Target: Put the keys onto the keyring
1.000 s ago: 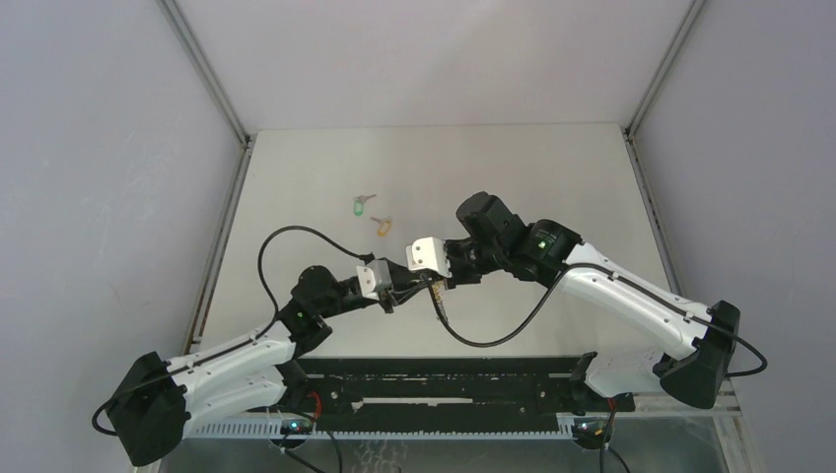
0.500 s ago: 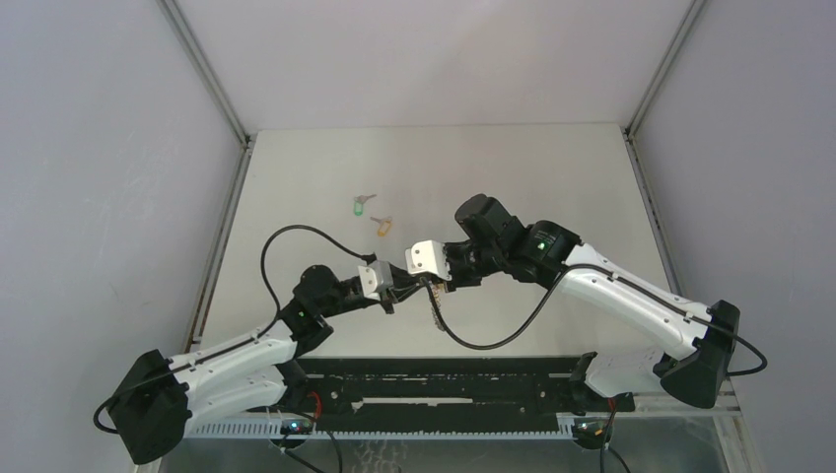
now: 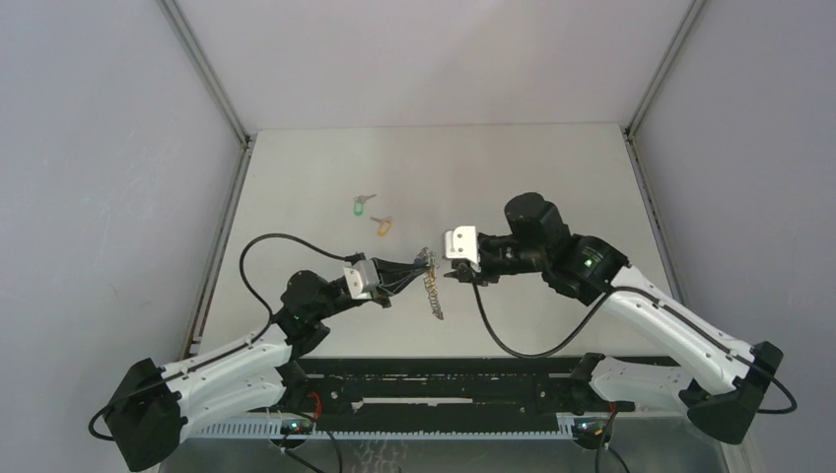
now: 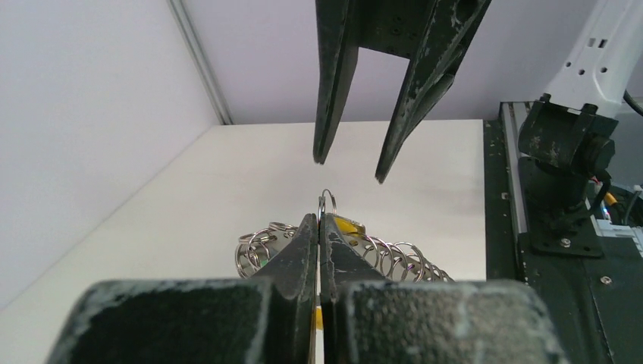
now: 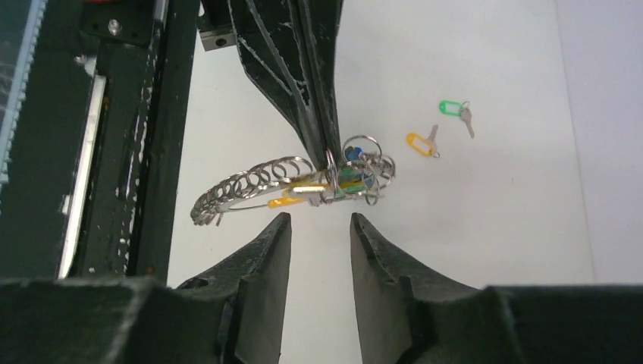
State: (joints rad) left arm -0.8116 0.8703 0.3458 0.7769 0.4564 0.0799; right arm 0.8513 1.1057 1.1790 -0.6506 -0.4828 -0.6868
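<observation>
Pale table [image 3: 532,177], grey walls: left gripper [image 3: 422,260] clamps the dangling keyring [image 3: 432,288] at centre; right gripper [image 3: 458,275], at its 3 o'clock, gapes narrowly, empty. Two keys [image 3: 361,207] lie at 11 o'clock. The keyring looks light, limp, slippery, so it is best pinched at one ring. Only the right wrist view shows its blue tag.

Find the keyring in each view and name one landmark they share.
Top external: keyring at centre, dangling in a strand.
Left wrist: lower centre, rings fanned out low in the frame.
Right wrist: centre, stretched sideways across the frame.
Shared landmark: left pincer, shut on it, in all three.
</observation>
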